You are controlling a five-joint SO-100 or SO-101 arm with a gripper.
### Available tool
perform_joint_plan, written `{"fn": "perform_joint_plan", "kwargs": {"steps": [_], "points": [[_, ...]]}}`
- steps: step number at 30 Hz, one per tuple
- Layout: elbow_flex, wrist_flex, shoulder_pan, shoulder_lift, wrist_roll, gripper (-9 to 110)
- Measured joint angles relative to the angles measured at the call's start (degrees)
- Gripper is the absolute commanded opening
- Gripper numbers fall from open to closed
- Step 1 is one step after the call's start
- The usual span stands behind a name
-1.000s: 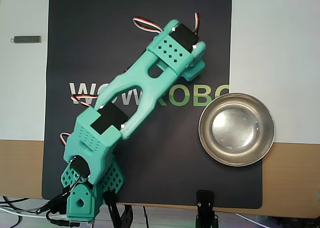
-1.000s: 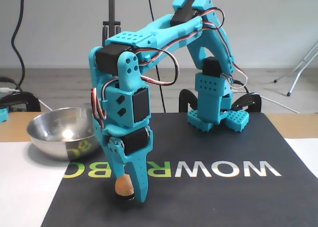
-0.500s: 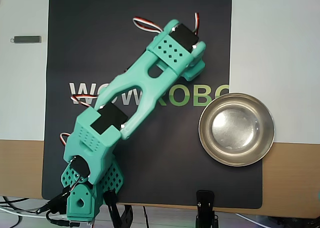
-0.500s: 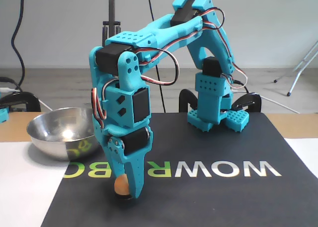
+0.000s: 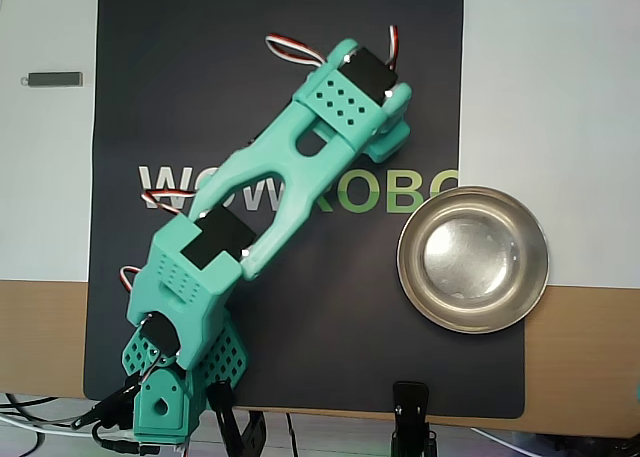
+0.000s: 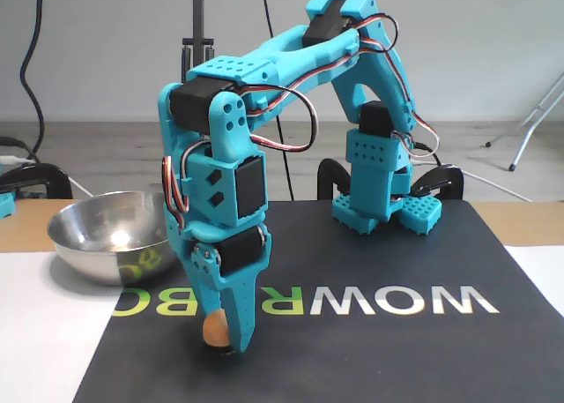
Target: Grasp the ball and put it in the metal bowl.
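The peach-orange ball [image 6: 215,329] sits low on the dark mat (hidden under the arm from overhead). The shiny metal bowl [image 5: 473,259] stands upright and empty, well apart.

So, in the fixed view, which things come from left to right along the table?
Metal bowl → ball → gripper, standing down on the black mat around the ball → arm base.
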Motion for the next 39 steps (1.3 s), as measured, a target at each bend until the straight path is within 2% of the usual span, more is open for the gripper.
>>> {"fn": "perform_joint_plan", "kwargs": {"steps": [12, 34, 39], "points": [[0.0, 0.5, 0.0, 2.3, 0.3, 38], [0.1, 1.2, 0.0, 12.3, 9.1, 39], [0.1, 5.1, 0.0, 15.0, 9.2, 39]]}}
